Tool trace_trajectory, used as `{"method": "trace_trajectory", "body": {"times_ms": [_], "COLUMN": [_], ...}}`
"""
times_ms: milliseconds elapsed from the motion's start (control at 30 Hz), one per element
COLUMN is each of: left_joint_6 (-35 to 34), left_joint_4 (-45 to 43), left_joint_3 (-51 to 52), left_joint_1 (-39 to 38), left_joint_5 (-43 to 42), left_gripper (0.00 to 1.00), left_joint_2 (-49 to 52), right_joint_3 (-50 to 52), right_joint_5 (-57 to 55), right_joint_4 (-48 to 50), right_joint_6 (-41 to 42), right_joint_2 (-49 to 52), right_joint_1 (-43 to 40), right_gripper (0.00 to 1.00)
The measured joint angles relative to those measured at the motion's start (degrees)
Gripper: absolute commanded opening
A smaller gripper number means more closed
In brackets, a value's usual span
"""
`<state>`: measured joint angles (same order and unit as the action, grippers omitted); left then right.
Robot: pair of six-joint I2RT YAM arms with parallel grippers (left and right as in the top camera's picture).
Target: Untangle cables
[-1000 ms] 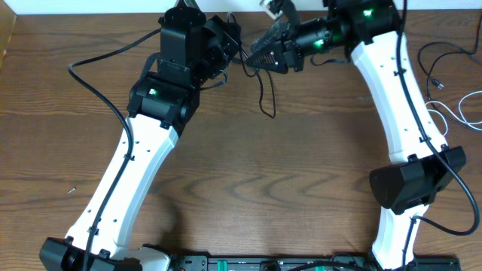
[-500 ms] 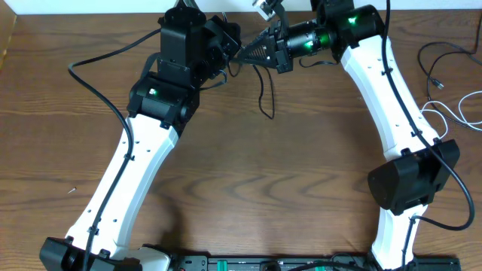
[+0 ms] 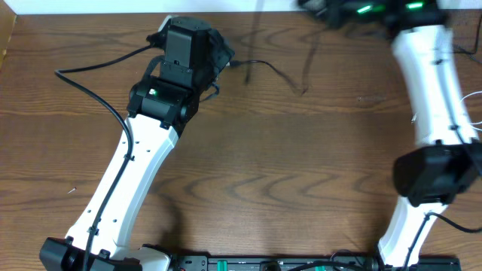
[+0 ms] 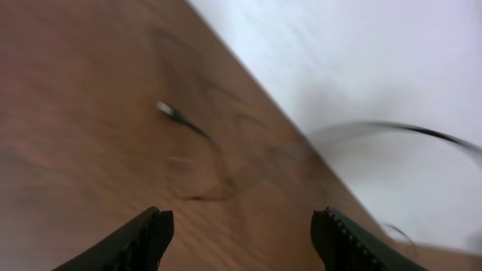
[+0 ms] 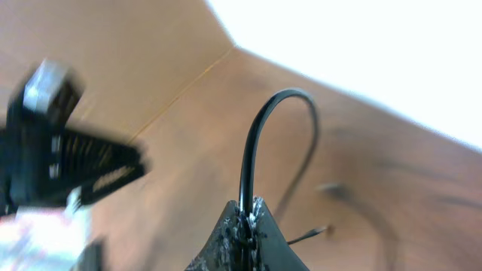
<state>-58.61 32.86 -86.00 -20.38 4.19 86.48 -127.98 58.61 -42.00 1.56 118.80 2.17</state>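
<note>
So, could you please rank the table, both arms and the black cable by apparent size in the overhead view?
1. table
2. left arm and right arm: alike; the right is blurred and cropped, so unranked
3. black cable

The right gripper [image 5: 245, 220] is pinched on a black cable [image 5: 253, 143] that rises straight above it, arches over and drops to its right. Just right of the gripper, a thin cord end [image 5: 310, 234] lies over the wooden table [image 5: 166, 143]. Well to its left is a blurred black ribbed shape [image 5: 75, 169], too smeared to identify.
</note>
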Motion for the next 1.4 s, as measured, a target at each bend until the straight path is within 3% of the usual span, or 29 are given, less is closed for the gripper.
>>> {"method": "trace_trajectory", "body": {"times_ms": [300, 500, 633, 800, 1100, 1133, 1167, 1200, 1233, 1400], "left_joint_6": [6.2, 8.3, 8.8, 9.2, 9.2, 9.2, 9.2, 9.2, 9.2, 9.2], "left_joint_4": [3.2, 3.4, 4.0, 4.2, 4.3, 4.4, 4.4, 4.4, 4.4, 4.9], "left_joint_3": [0.0, 0.0, 0.0, 0.0, 0.0, 0.0, 0.0, 0.0, 0.0, 0.0], "left_joint_1": [0.0, 0.0, 0.0, 0.0, 0.0, 0.0, 0.0, 0.0, 0.0, 0.0], "left_joint_5": [6.9, 7.8, 8.0, 8.0, 8.0, 8.0, 8.0, 8.0, 8.0, 8.0], "left_gripper": [0.65, 0.65, 0.65, 0.65, 0.66, 0.65, 0.66, 0.65, 0.65, 0.65], "left_joint_2": [0.0, 0.0, 0.0, 0.0, 0.0, 0.0, 0.0, 0.0, 0.0, 0.0], "right_joint_3": [-21.5, -25.0, -23.8, -18.0, 0.6, 2.3, 3.5, 4.8, 5.8, 7.0], "right_joint_5": [-1.5, -1.5, -2.5, -10.0, -30.7, -32.6, -34.1, -35.6, -37.3, -41.4], "right_joint_4": [3.0, 0.7, -4.5, -10.3, -7.4, -6.7, -6.1, -5.7, -5.3, -5.5], "right_joint_6": [12.6, 15.6, 15.3, 10.6, 1.4, 0.8, 0.5, 0.0, -0.2, -1.1], "right_joint_2": [-0.4, -2.1, -1.7, -1.5, -0.3, -0.3, -0.2, -0.2, -0.2, -0.1], "right_joint_1": [-23.1, -35.9, -41.6, -42.9, -40.0, -39.6, -39.3, -39.0, -38.5, -37.5], "right_gripper": [0.01, 0.01, 0.01, 0.01, 0.01, 0.09, 0.38, 0.82, 0.99, 0.99]}}
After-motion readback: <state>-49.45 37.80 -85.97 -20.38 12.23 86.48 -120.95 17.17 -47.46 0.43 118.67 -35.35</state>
